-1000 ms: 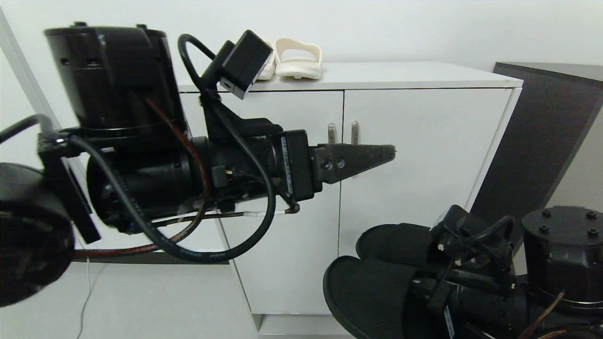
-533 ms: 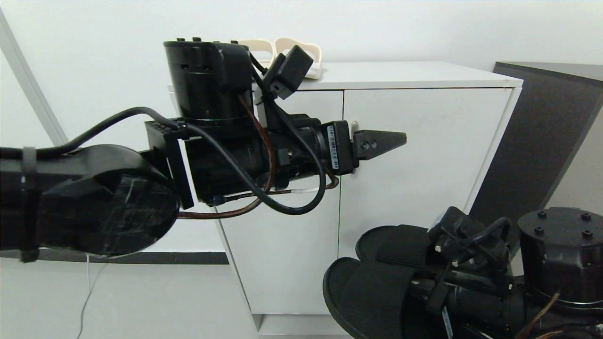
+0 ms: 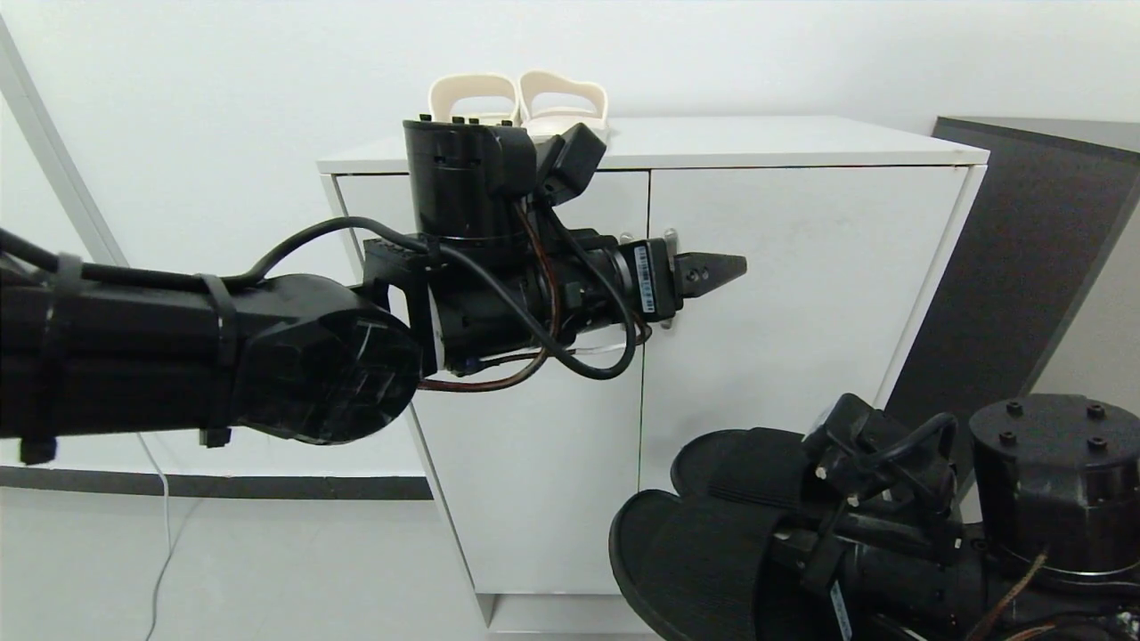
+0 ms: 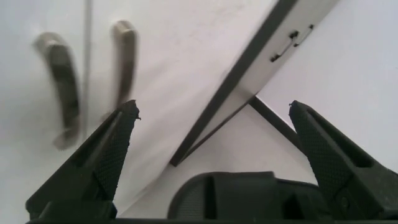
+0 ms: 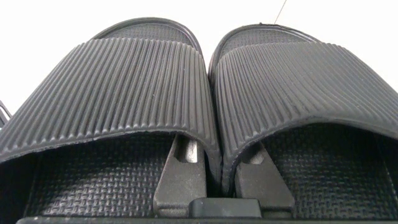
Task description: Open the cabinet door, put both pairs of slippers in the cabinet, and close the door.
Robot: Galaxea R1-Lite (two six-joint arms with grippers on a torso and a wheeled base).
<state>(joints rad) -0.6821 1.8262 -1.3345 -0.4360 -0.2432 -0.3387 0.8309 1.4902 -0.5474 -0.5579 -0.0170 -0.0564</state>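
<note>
**Q:** What is the cabinet (image 3: 802, 267) holding, and what is lying on it?

**A:** Both doors are sitting flush and closed, so nothing of the inside is showing. The cream slippers (image 3: 521, 98) are standing side by side on the cabinet top (image 3: 766, 138), near its front edge and in its left half.

**Q:** How is the left arm posing?

**A:** It is stretching in from the left, roughly level, across the front of the left door (image 3: 534, 463). The left gripper (image 3: 712, 270) is pointing sideways toward the right door (image 3: 802, 338), at the height of the handles (image 4: 124, 62). Its tips are lying in front of the right door, just past the centre seam.

**Q:** What are its fingers (image 4: 112, 149) doing?

**A:** They are standing spread wide apart and gripping nothing. In the left wrist view, the two handles are showing beside one finger, outside the gap between the two. Whether that finger is touching a handle cannot be told.

**Q:** And the right arm?

**A:** It is sitting low, in front of the lower part of the right door, and is carrying the black slippers (image 3: 712, 525). The pair is hanging off the floor with the tops facing the head camera.

**Q:** Where are those slippers lying relative to the fingers?

**A:** The right gripper (image 5: 221, 180) is reaching in under the ribbed straps, one finger (image 5: 183, 177) inside each slipper. The fingers are clamping the two adjoining side walls together between them.
</note>
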